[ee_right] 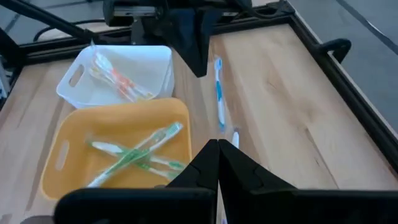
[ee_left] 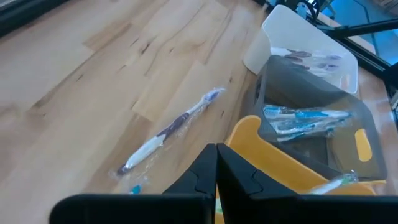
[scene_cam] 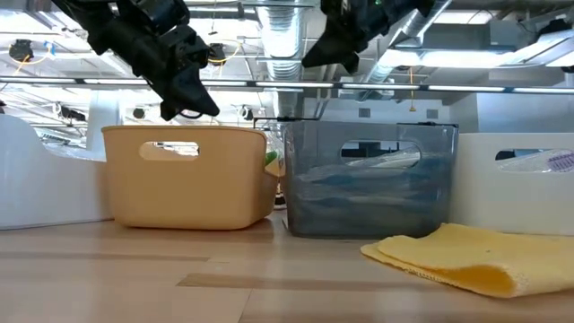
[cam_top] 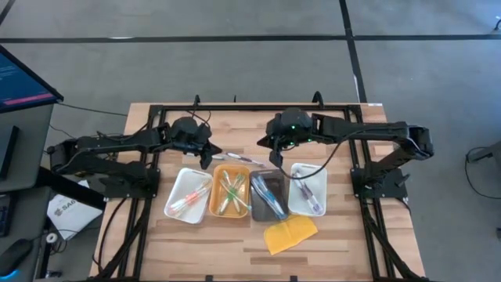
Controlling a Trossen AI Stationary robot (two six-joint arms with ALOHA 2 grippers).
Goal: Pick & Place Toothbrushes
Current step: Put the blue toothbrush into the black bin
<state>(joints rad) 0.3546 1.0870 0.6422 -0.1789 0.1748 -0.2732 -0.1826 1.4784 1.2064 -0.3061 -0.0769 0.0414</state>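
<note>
Two loose toothbrushes lie flat on the wooden table, beyond the trays. One is a wrapped white and purple toothbrush (ee_left: 171, 130) (cam_top: 244, 160). The other is a blue toothbrush (ee_right: 219, 93). My left gripper (cam_top: 210, 159) (ee_left: 216, 171) hangs shut above the blue toothbrush, to the left of the purple one. My right gripper (cam_top: 278, 159) (ee_right: 217, 165) hangs shut higher up on their right. Neither holds anything. More toothbrushes lie in the trays: orange and pink ones (ee_right: 118, 81), green ones (ee_right: 134, 155), blue ones (ee_left: 305, 118) and purple ones (cam_top: 311, 196).
Several trays stand in a row near the table's middle: a white tray (cam_top: 178, 205), an orange tray (cam_top: 215, 205), a grey tray (cam_top: 258, 213) and another white tray (cam_top: 296, 205). A yellow pad (cam_top: 290, 233) lies in front of them. Bare wood stretches beyond the trays.
</note>
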